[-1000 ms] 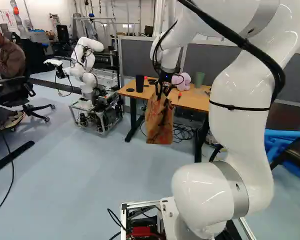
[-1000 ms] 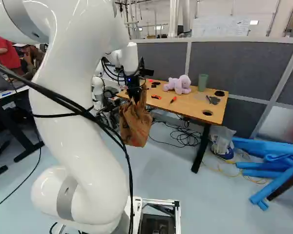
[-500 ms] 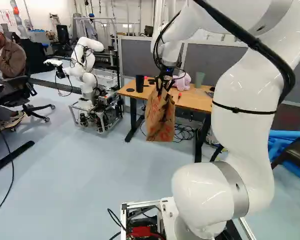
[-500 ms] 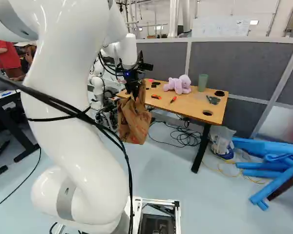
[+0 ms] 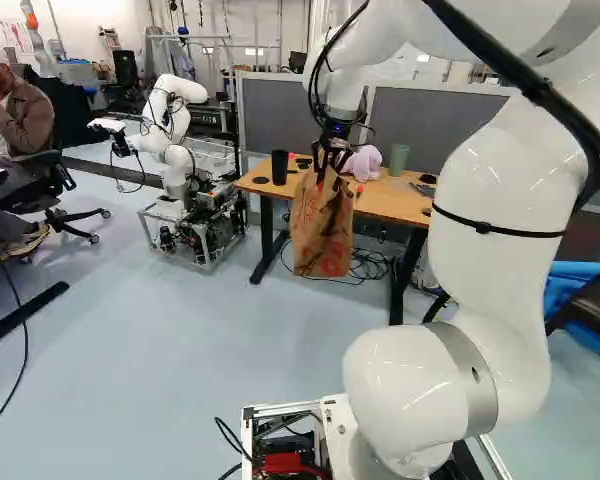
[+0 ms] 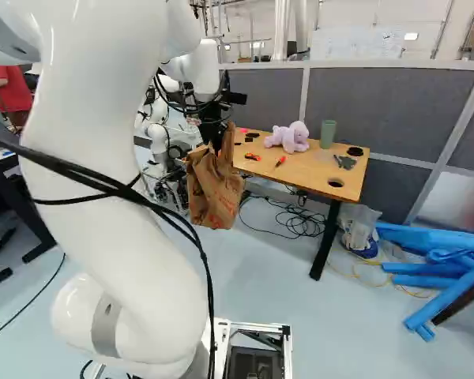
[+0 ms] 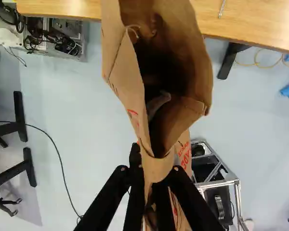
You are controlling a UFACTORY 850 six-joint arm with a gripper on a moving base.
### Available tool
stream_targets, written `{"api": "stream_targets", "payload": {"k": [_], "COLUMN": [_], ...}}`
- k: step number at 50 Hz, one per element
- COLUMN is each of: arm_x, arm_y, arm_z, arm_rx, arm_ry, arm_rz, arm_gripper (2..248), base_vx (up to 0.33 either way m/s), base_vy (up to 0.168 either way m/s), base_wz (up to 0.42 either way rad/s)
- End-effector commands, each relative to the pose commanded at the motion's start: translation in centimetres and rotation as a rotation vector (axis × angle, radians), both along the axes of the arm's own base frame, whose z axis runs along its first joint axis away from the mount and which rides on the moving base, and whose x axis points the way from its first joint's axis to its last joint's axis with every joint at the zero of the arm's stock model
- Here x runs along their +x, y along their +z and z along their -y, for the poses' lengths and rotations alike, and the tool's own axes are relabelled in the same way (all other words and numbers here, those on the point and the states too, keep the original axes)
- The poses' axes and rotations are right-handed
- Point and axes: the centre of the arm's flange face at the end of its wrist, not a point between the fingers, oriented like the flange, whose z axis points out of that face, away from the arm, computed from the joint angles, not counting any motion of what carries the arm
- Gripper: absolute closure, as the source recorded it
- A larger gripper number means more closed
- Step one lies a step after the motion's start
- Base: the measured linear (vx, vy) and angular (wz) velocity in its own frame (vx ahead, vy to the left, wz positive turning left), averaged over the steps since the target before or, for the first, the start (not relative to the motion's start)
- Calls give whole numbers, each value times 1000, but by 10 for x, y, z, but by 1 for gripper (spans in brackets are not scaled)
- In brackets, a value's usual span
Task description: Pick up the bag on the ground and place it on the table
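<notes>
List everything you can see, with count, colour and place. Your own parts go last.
paper bag: 1, brown, hanging from the hand before the table
table: 1, wood-coloured top, ahead
plush toy: 1, lilac, on table
tumblers: 2, green and black, on table
hand tools: 2, orange-red and red, on table
plastic bag: 1, translucent, beside table leg
foam pieces: several, blue, right of right base view
partition panels: several, grey, behind table
another robot: white, left of table
arm: 1, white
hand: 1, black, gripping the paper bag
</notes>
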Motion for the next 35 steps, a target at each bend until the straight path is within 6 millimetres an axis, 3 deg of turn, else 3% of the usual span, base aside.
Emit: {"api": "stream_targets", "payload": {"k": [35], "arm_x": [-29], "arm_y": [51], "arm_z": [-1], "arm_rx": [4], "arm_ry": [9], "arm_rz": [1], "arm_gripper": [225], "base_vx": [0], "base_vy": [0], "base_wz": [0]}}
